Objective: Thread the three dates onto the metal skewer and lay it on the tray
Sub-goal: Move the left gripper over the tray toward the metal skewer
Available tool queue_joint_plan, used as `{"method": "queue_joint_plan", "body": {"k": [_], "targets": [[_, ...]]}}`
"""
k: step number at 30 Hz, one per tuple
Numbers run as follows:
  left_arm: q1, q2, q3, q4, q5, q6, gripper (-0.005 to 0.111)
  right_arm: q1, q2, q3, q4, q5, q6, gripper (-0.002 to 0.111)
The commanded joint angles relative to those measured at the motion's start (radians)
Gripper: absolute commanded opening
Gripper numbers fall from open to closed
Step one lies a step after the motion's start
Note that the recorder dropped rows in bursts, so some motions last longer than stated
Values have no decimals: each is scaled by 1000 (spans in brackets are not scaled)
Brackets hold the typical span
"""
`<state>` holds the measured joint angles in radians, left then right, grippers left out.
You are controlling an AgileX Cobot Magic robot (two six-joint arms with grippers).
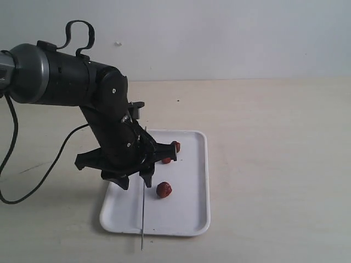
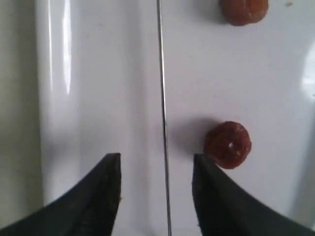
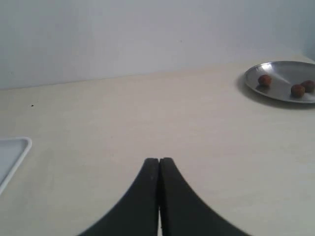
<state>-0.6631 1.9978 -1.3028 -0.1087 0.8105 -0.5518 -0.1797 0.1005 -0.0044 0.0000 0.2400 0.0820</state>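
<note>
1. Exterior: the left arm bends steeply down over the tray (image 1: 192, 219), with the left gripper (image 1: 134, 179) just above it. The metal skewer (image 1: 142, 219) runs out over the near rim. Three dates (image 1: 164, 189) lie loose on the tray.
2. Left wrist: its fingers (image 2: 110, 191) stand wide apart with the skewer between them, touching neither.
3. Right wrist: the right gripper (image 3: 159, 169) is pinched closed and empty, above the table (image 3: 147, 113).

Illumination is bright, diffuse and even; shadows are faint. Glare streaks the tray (image 2: 64, 49) rim in the soft-focus left wrist view.
</note>
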Motion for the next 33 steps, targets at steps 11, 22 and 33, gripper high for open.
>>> {"method": "queue_joint_plan", "body": {"k": [11, 22, 33], "targets": [[-4, 2, -3, 23, -28, 10, 44, 0, -7, 4, 0, -19, 1, 0], [-16, 4, -3, 61, -16, -6, 44, 0, -7, 4, 0, -19, 1, 0], [-25, 4, -3, 132, 22, -53, 44, 0, -7, 4, 0, -19, 1, 0]]}}
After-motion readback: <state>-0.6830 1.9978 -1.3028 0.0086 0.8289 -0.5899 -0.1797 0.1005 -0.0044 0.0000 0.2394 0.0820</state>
